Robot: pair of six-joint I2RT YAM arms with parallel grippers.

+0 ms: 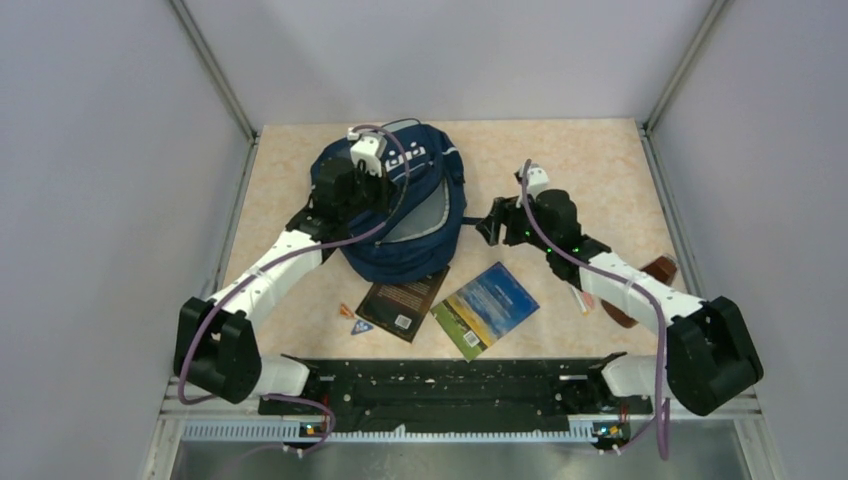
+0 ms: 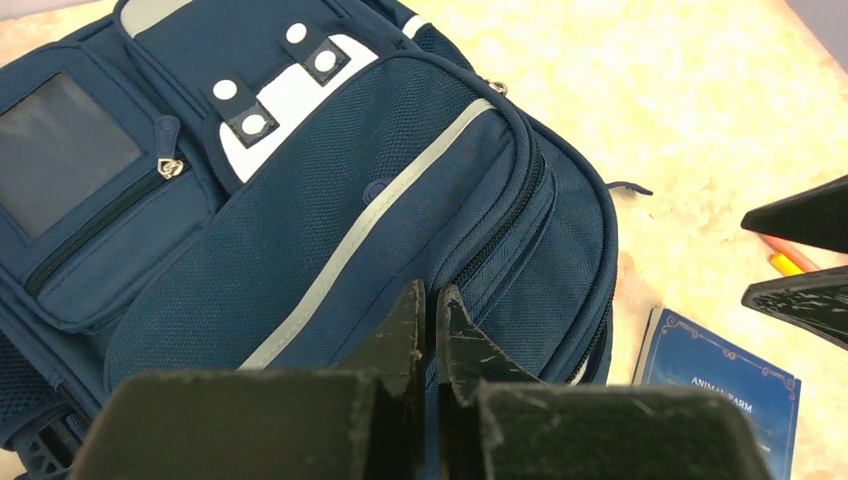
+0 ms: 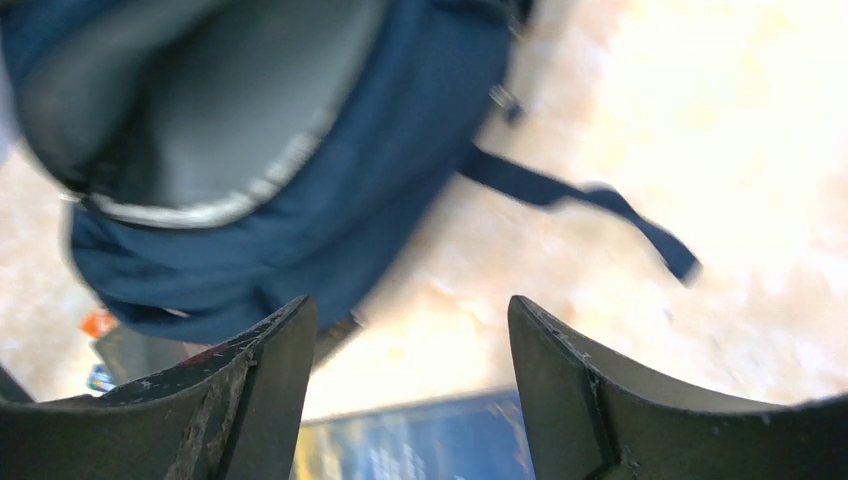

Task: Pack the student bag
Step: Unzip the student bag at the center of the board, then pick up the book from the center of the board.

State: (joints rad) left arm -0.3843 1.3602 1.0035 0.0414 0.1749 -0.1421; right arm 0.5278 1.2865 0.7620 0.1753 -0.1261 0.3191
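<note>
The student bag (image 1: 400,255) is a large navy backpack lying at the table's middle left, its main mouth gaping and showing grey lining (image 3: 200,110). My left gripper (image 1: 383,198) sits on top of the bag. In the left wrist view it (image 2: 432,295) is shut, its tips pinching fabric by a zipper seam on the bag (image 2: 350,180). My right gripper (image 1: 490,222) hovers just right of the bag and stands open with nothing between its fingers (image 3: 412,305). Its two fingers also show apart at the right edge of the left wrist view (image 2: 795,255).
A dark book (image 1: 405,300) lies partly under the bag's near edge, and a blue-green book (image 1: 487,308) lies beside it. Small orange and blue bits (image 1: 352,318) are left of them. Pens (image 1: 581,298) and a brown case (image 1: 660,270) lie under my right arm. A loose strap (image 3: 590,200) trails from the bag.
</note>
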